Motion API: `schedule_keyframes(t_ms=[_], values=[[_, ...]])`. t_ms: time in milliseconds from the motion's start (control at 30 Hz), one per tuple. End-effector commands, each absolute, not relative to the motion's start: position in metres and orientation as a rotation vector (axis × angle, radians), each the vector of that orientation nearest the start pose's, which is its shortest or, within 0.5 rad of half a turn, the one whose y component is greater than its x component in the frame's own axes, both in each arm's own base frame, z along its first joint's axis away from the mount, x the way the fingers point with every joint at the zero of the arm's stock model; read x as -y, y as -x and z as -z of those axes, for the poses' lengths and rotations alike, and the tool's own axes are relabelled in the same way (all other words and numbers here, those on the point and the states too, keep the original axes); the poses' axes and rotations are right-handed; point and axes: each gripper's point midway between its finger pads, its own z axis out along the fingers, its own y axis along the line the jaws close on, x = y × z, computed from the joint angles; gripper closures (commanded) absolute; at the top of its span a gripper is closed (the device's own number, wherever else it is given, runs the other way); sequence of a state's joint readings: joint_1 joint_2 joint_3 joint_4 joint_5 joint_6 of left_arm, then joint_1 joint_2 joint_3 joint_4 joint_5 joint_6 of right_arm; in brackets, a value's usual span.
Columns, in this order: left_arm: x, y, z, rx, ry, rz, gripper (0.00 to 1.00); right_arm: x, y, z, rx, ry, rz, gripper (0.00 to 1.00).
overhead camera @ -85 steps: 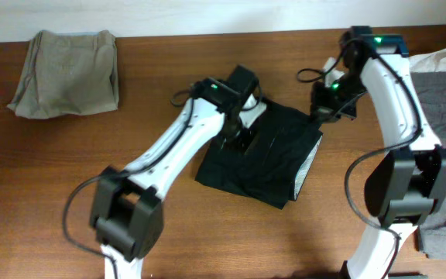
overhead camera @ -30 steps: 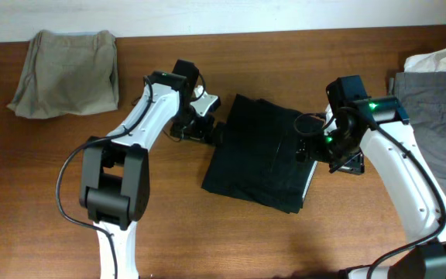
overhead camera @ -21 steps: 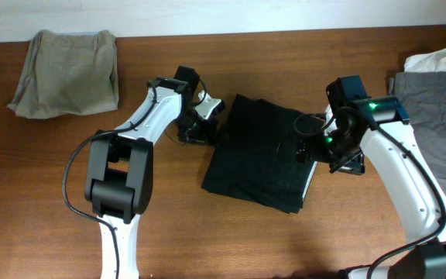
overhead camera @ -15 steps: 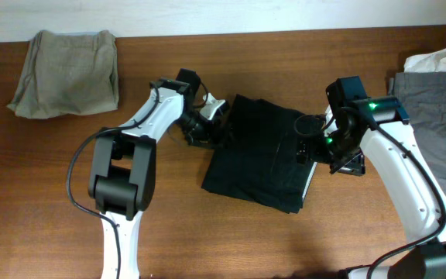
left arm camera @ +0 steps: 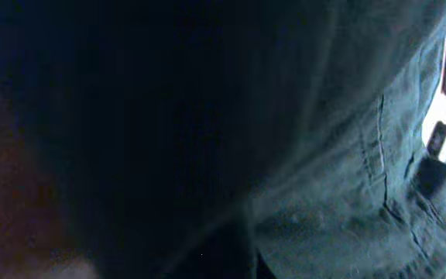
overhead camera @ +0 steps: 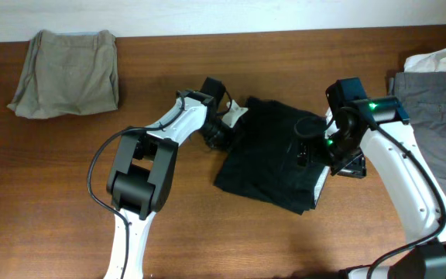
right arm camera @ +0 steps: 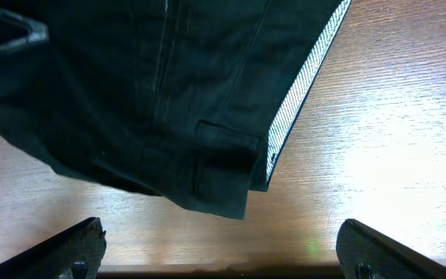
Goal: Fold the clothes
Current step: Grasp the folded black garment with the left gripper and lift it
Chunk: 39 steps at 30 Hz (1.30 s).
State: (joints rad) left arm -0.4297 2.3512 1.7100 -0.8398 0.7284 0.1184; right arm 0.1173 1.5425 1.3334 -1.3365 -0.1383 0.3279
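The black garment (overhead camera: 273, 167) lies folded at the table's middle, a pale lining strip (overhead camera: 320, 183) showing along its right edge. My left gripper (overhead camera: 224, 133) is at its upper left edge, shut on the black cloth there. Dark fabric (left arm camera: 324, 155) fills the left wrist view and hides the jaws. My right gripper (overhead camera: 320, 155) hovers over the garment's right edge, open. In the right wrist view its fingers (right arm camera: 76, 248) stand wide apart with bare wood between them, the black garment's corner (right arm camera: 153, 93) just beyond.
A folded khaki garment (overhead camera: 64, 74) lies at the table's back left. A grey garment (overhead camera: 432, 89) and a pale cloth (overhead camera: 432, 60) lie at the right edge. The wooden table (overhead camera: 68, 178) runs to a white wall at the back.
My left gripper moved right into the black garment's left edge and shut. The garment slid slightly right and bunched at that edge. The right arm has moved and its gripper has opened.
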Motion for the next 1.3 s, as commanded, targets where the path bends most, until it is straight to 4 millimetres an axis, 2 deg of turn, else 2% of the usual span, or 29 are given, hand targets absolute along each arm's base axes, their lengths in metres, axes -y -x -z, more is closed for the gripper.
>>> schedule_keyframes(t_ms=[0,100,167,267,400,533,600,733,833,933,1033,1267], values=[[0.270,-0.398,0.026,-2.879,-0.719,0.896,0.99,-0.052,-0.266,-0.147,-3.107,-0.311,-0.199,0.01],[0.256,-0.424,0.025,-2.822,-0.672,0.840,0.99,-0.052,-0.265,-0.147,-3.110,-0.311,-0.198,0.02],[0.234,-0.453,0.018,-2.783,-0.634,0.724,0.99,-0.052,-0.265,-0.147,-3.110,-0.311,-0.197,0.01],[0.211,-0.483,0.002,-2.718,-0.658,0.604,0.99,-0.052,-0.265,-0.147,-3.110,-0.312,-0.198,0.01],[0.167,-0.527,-0.028,-2.656,-0.611,0.400,0.99,-0.051,-0.264,-0.147,-3.116,-0.313,-0.192,0.01],[0.133,-0.560,-0.066,-2.573,-0.558,0.333,0.99,-0.051,-0.263,-0.147,-3.118,-0.313,-0.191,0.01],[0.118,-0.570,-0.085,-2.536,-0.566,0.305,0.99,-0.051,-0.263,-0.147,-3.120,-0.313,-0.189,0.01],[0.075,-0.584,-0.121,-2.516,-0.508,0.188,0.99,-0.051,-0.261,-0.147,-3.128,-0.315,-0.187,0.01],[0.036,-0.585,-0.141,-2.537,-0.445,0.080,0.99,-0.051,-0.259,-0.147,-3.135,-0.316,-0.185,0.01],[0.009,-0.584,-0.160,-2.528,-0.413,0.045,0.99,-0.050,-0.258,-0.147,-3.140,-0.317,-0.183,0.01],[-0.016,-0.587,-0.171,-2.510,-0.360,0.022,0.99,-0.050,-0.258,-0.147,-3.140,-0.317,-0.184,0.01],[-0.058,-0.589,-0.175,-2.486,-0.372,-0.046,0.99,-0.045,-0.253,-0.146,-3.157,-0.321,-0.136,0.01]])
